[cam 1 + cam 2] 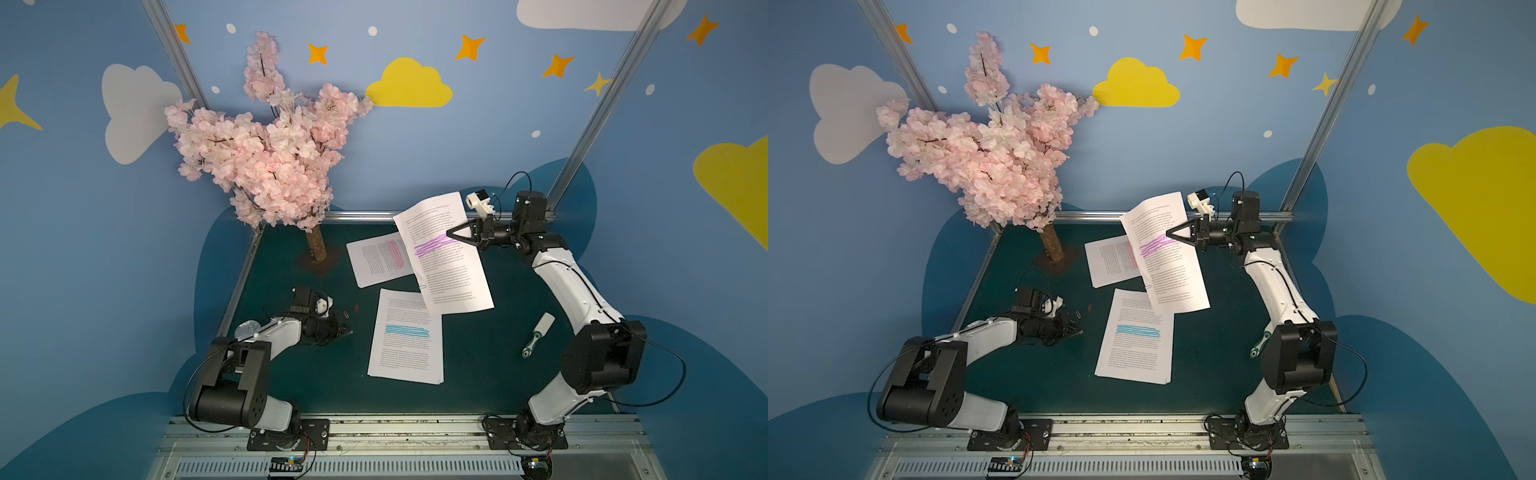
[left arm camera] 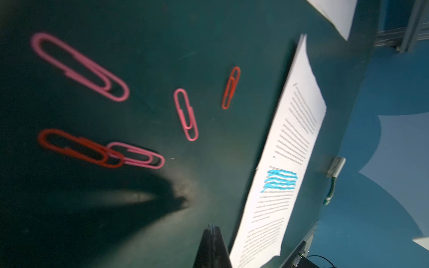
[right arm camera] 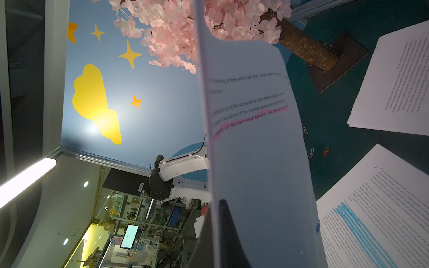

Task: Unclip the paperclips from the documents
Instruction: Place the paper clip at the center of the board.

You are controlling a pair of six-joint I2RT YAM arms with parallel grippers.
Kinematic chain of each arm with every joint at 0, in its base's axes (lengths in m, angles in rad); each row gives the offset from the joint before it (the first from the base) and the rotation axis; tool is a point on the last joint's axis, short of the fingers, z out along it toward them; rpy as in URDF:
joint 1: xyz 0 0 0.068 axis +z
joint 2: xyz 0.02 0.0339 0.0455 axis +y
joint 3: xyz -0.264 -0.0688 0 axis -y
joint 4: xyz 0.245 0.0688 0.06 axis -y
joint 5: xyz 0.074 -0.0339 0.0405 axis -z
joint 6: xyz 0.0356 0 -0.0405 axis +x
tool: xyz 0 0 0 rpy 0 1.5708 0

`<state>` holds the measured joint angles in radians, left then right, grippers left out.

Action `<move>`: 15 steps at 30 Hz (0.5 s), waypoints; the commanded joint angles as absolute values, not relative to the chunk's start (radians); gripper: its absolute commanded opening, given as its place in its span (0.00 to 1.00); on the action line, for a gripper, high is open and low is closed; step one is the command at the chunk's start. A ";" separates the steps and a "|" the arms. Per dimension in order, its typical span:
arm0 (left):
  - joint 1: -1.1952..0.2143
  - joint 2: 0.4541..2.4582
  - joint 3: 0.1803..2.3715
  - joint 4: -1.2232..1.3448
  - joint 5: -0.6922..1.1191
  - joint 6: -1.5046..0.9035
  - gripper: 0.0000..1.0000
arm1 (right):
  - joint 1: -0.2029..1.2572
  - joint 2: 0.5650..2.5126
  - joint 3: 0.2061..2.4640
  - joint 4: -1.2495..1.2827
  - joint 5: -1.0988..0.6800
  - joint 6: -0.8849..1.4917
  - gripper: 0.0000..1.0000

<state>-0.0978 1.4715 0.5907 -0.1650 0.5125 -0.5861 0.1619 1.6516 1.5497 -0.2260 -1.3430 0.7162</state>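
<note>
Paperclips point(image 2: 185, 114), red and pink, lie loose on the green surface point(image 1: 498, 353) beside the left fingers point(image 2: 212, 246), which are closed on nothing. Right fingers point(image 1: 452, 234) pinch the purple-highlighted document point(image 1: 444, 266), lifted and tilted above the pink-highlighted document point(image 1: 376, 259) and blue-highlighted document point(image 1: 405, 336); one clip point(image 1: 422, 286) sits on its opposite edge.

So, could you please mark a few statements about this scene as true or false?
1. The right tool holds the purple-highlighted document off the table. True.
2. The left tool grips a paperclip. False: it is shut on nothing, near the loose paperclips.
3. The blue-highlighted document lies flat on the table. True.
4. The loose paperclips are all blue. False: they are pink and red.
</note>
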 commanded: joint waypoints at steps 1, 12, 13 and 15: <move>-0.095 1.489 0.575 -0.185 0.414 -0.567 0.09 | 0.170 1.650 1.578 -0.260 -1.344 0.677 0.00; -0.095 1.314 0.695 -0.432 0.268 -0.503 0.97 | 0.170 1.644 1.588 -0.298 -1.350 0.642 0.00; -0.096 1.301 0.725 -0.454 0.286 -0.488 0.97 | 0.170 1.645 1.592 -0.298 -1.350 0.645 0.00; -0.110 1.276 0.792 -0.452 0.377 -0.444 0.97 | 0.170 1.648 1.600 -0.278 -1.356 0.667 0.00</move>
<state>-0.0990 1.3197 0.7052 -0.3897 0.3225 -0.5251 0.1665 1.6520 1.5562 -0.2848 -1.3437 0.6689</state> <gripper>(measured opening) 0.975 0.044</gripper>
